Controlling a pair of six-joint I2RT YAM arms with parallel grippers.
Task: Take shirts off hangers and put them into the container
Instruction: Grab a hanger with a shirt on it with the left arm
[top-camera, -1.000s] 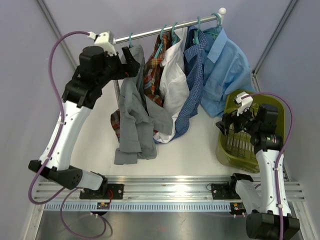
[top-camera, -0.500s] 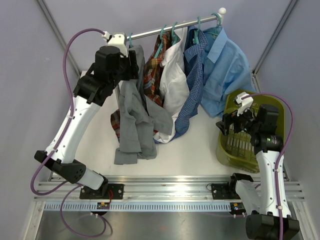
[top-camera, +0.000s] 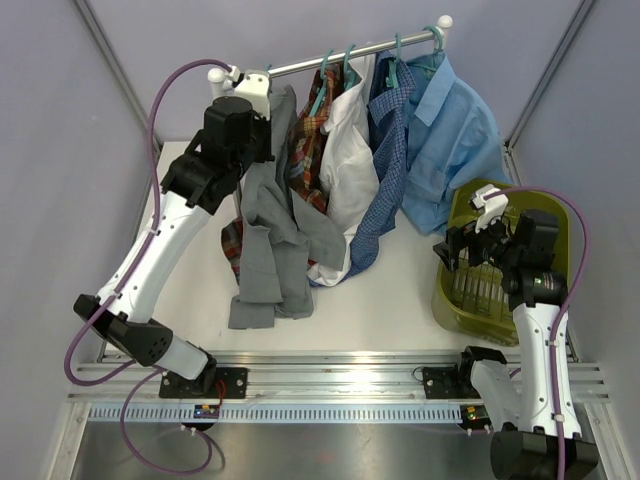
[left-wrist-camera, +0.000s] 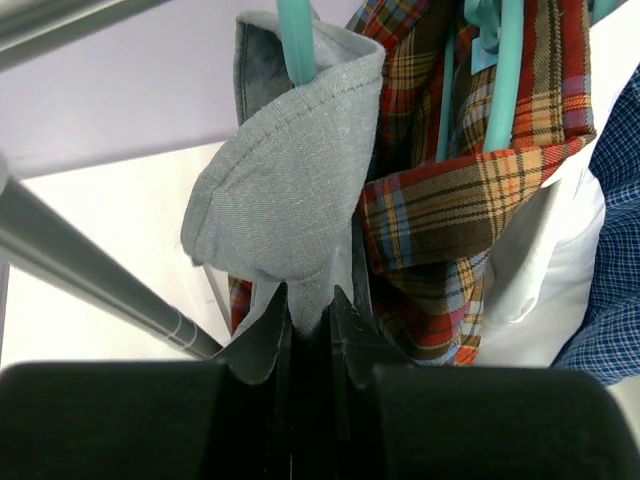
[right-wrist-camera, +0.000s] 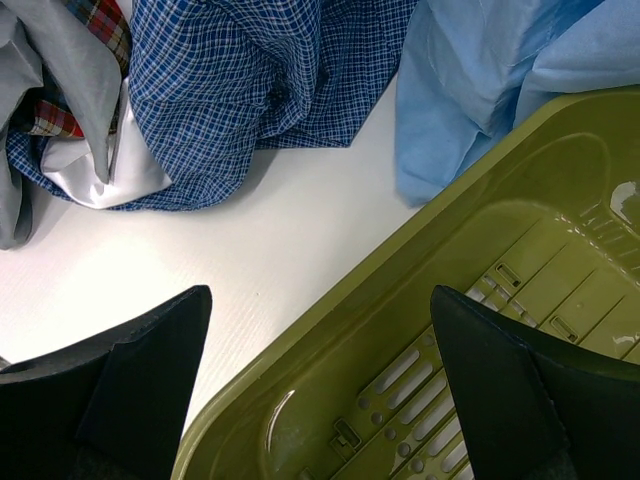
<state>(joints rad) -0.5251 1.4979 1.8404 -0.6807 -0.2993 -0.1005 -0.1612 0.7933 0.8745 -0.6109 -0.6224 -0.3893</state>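
Left claw (left-wrist-camera: 312, 310) gripping the grey shirt (left-wrist-camera: 290, 170); right claw (right-wrist-camera: 320, 300) wide above the basket (right-wrist-camera: 470, 250).
The left claw's jaws are narrow, pinching a fold of grey cloth just below the collar. The collar hangs on a teal hanger (left-wrist-camera: 296, 40) straight ahead, with the plaid shirt (left-wrist-camera: 450, 200) just to the claw's right. The right claw holds nothing. The basket rim lies beneath it, and the checked blue shirt (right-wrist-camera: 250, 90) lies ahead on the table (right-wrist-camera: 250, 250).

Pretty bare box tbh: pale lilac walls (top-camera: 50, 150), grey metal struts (top-camera: 110, 58) in the back corners, a white table (top-camera: 390, 300) under soft even light, a silver rail (top-camera: 300, 64) over its far edge, aluminium track (top-camera: 330, 373) along the near edge.
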